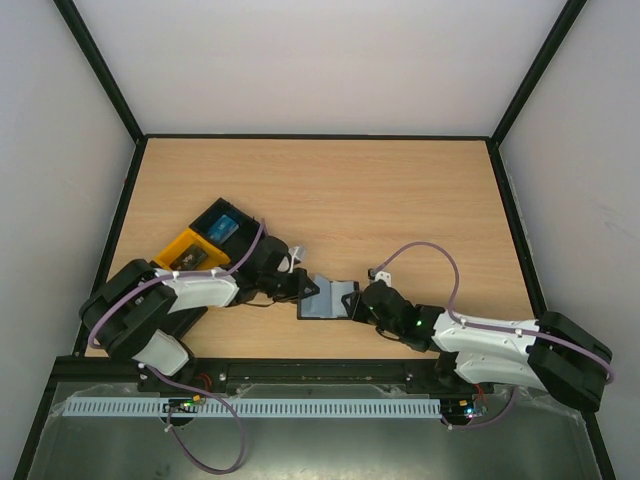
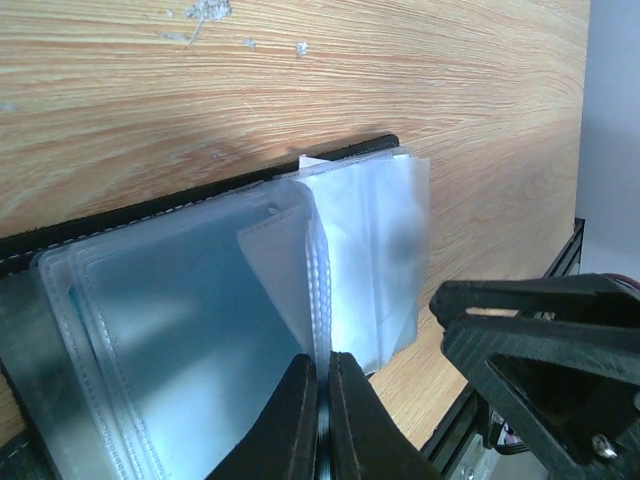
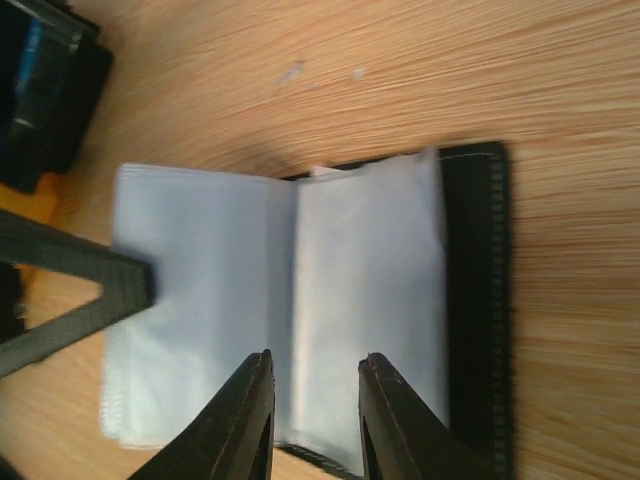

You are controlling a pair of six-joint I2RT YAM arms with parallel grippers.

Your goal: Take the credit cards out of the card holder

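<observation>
Your left hand (image 2: 322,362) is clamped right down, its fingers (image 2: 298,420) pressed together on the near edge of the sleeves (image 2: 190,330), right where the stitched seam runs in. That is a pinch on the card holder (image 1: 328,298), nothing wider.

Your right hand (image 3: 318,360) stands narrowly parted, gripping nothing. Its 2 fingers (image 3: 250,420) hover over the right-hand page, with pale plastic showing in the gap between them.

The card holder lies open and flat on the surface (image 1: 400,190), between the 2 hands, near the front edge and about midway across. In the right wrist view the clear pages fan out to the left, and the black cover shows as a strip along the right side. Your left hand's finger meets the far left edge of those pages.

The sleeves look milky and blue-grey. Whether a card sits inside any of them, I cannot tell.

Further out, behind your left arm, 1 blue card (image 1: 222,226) rests in the black tray (image 1: 205,210). The orange tray (image 1: 170,248) sits just beside that tray, on its near-left side, with something dark in it that is too small to make out.
</observation>
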